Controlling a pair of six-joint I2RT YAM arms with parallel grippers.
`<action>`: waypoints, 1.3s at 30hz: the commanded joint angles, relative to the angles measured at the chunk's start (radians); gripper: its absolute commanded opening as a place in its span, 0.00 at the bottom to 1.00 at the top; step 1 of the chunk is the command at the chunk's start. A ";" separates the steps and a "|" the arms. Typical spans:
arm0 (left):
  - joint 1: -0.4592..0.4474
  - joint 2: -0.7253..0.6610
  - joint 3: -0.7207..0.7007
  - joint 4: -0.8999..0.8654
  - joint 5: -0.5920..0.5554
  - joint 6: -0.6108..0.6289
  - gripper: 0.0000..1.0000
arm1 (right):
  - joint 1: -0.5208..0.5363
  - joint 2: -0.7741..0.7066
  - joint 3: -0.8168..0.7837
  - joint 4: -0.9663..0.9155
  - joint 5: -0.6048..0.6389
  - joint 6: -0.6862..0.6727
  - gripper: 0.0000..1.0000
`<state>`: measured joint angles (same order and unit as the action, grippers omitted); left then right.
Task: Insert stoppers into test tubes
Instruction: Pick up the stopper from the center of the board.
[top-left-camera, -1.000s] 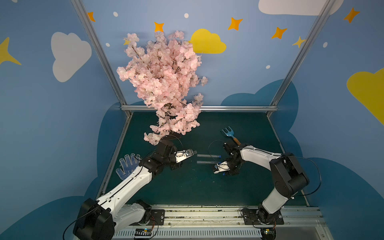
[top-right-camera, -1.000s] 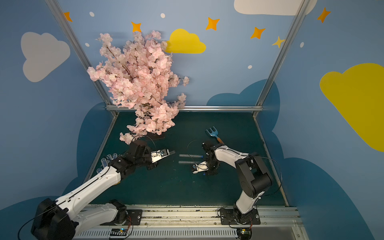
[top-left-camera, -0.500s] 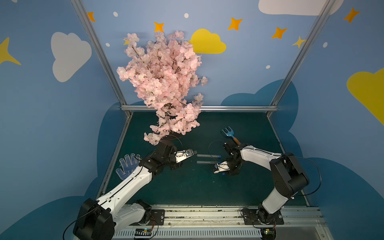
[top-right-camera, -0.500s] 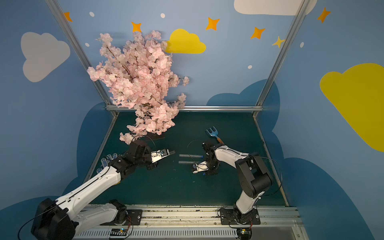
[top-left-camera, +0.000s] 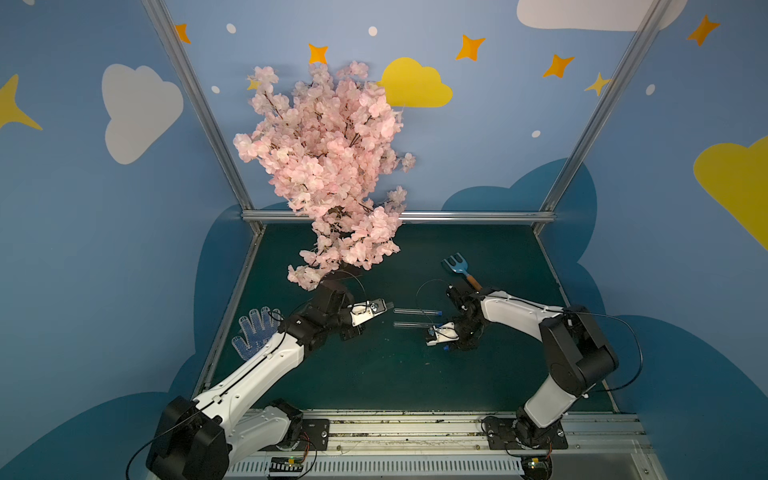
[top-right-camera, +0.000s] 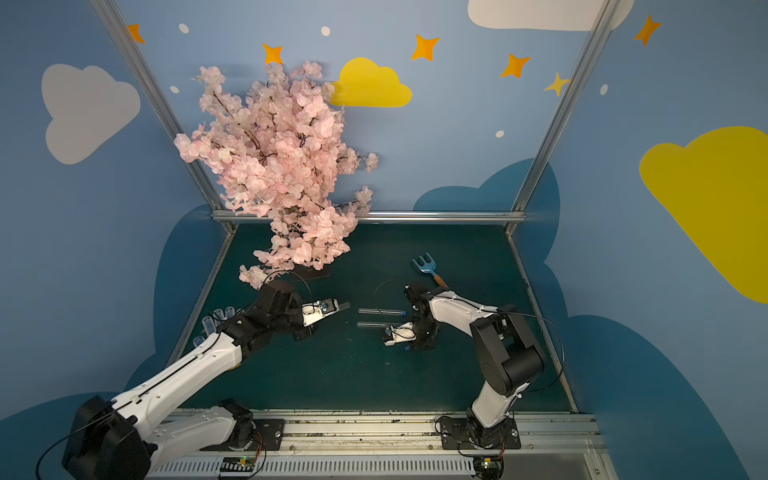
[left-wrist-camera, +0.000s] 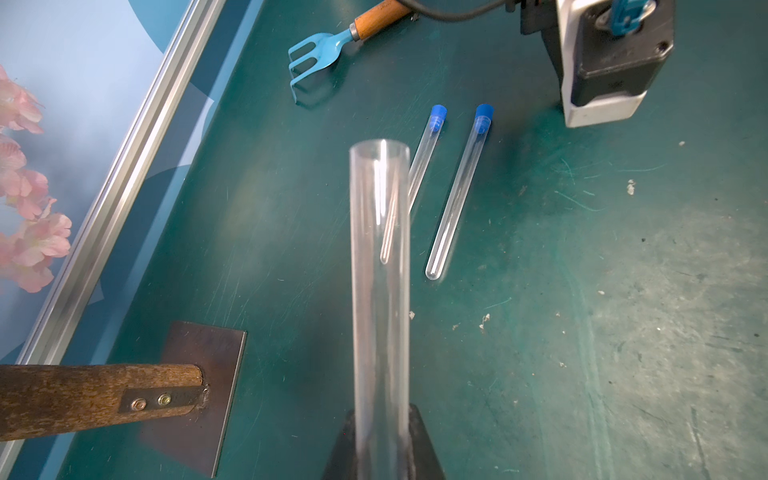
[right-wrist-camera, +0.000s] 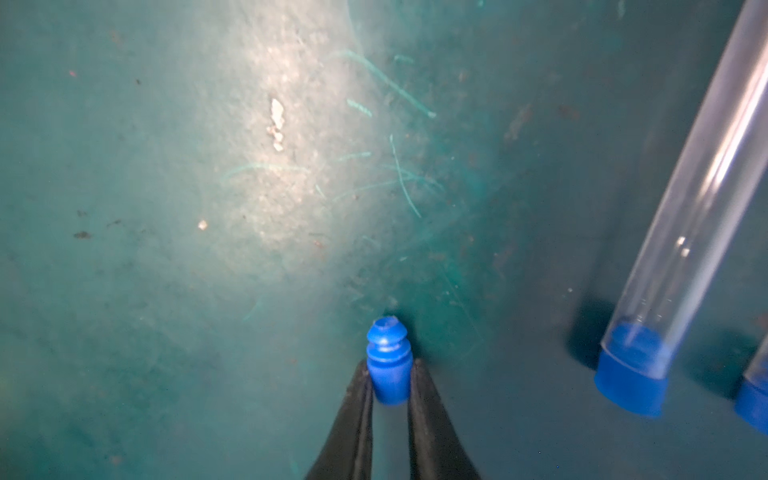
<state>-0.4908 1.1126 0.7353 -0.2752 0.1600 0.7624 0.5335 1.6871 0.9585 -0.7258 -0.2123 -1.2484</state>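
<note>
- Left gripper (left-wrist-camera: 380, 434): the jaws were clamped on the held test tube (left-wrist-camera: 379, 270) at the end opposite its mouth. The tube was carried clear of the green mat (left-wrist-camera: 582, 332). Its mouth was open and faced the right arm.
- Right gripper (right-wrist-camera: 390, 376): the jaws were pinched together on the wide end of the loose stopper (right-wrist-camera: 388, 357), and the ribbed narrow end projected beyond the fingertips. The stopper sat very low over the mat. Contact with the surface could not be determined.
- Two lying test tubes (left-wrist-camera: 455, 199): these rested flat on the mat between the two grippers, side by side, nearly parallel and not touching. In the left wrist view the held test tube overlapped one of them.
- Fitted stoppers (left-wrist-camera: 484, 113): one blue plug was seated in each lying tube, at the end nearer the right gripper. In the right wrist view these capped ends lay near the loose stopper, apart from it.
- Garden fork (top-left-camera: 457, 266): it lay on the mat behind the right arm, blue tines toward the back wall, with the handle end hidden by the arm.
- Blossom tree (top-left-camera: 332, 166): it stood at the back left of the mat.
- Glove (top-left-camera: 257, 332): it lay at the mat's left edge, beside the left arm.
</note>
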 joint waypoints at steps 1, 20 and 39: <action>0.004 0.002 -0.007 0.001 0.006 0.011 0.02 | -0.006 -0.030 -0.025 -0.020 -0.034 0.036 0.16; 0.004 0.024 -0.002 0.001 0.008 0.011 0.02 | 0.003 -0.044 -0.061 0.026 -0.075 0.080 0.28; 0.005 0.028 -0.002 0.000 0.006 0.012 0.02 | 0.013 -0.021 -0.076 0.029 -0.081 0.085 0.19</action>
<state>-0.4908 1.1320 0.7353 -0.2752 0.1600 0.7628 0.5404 1.6581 0.9058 -0.6830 -0.2787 -1.1713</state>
